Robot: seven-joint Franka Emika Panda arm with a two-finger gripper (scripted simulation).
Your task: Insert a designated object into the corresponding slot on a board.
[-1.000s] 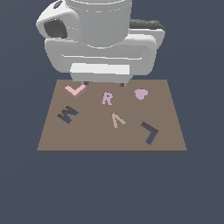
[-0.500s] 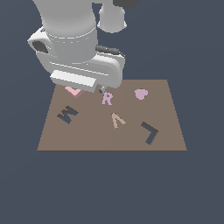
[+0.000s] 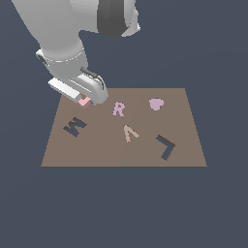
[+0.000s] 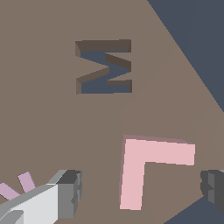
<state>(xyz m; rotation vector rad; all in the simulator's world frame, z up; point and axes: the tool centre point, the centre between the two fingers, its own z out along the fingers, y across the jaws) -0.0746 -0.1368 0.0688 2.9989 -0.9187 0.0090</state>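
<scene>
The light-pink L block (image 4: 146, 168) lies flat on the brown board (image 3: 97, 150) near its far corner on the exterior view's left; only a sliver of it (image 3: 85, 102) shows under my hand there. My gripper (image 4: 142, 190) is open, low over the block, with one finger (image 4: 70, 192) on each side of it and not touching. In the exterior view the gripper (image 3: 87, 99) covers that corner. The dark L-shaped slot (image 3: 166, 146) is at the board's near side on the exterior view's right, empty.
A dark M-shaped recess (image 3: 74, 127) is near the gripper and also shows in the wrist view (image 4: 105, 66). A lilac R (image 3: 118, 109), a tan A-like piece (image 3: 129, 132) and a pink heart (image 3: 156, 103) lie on the board. The board edge (image 4: 192, 57) is close.
The arm has swung toward the exterior view's left and come down over the pink L block, which was plainly visible before and is now mostly covered by the hand.
</scene>
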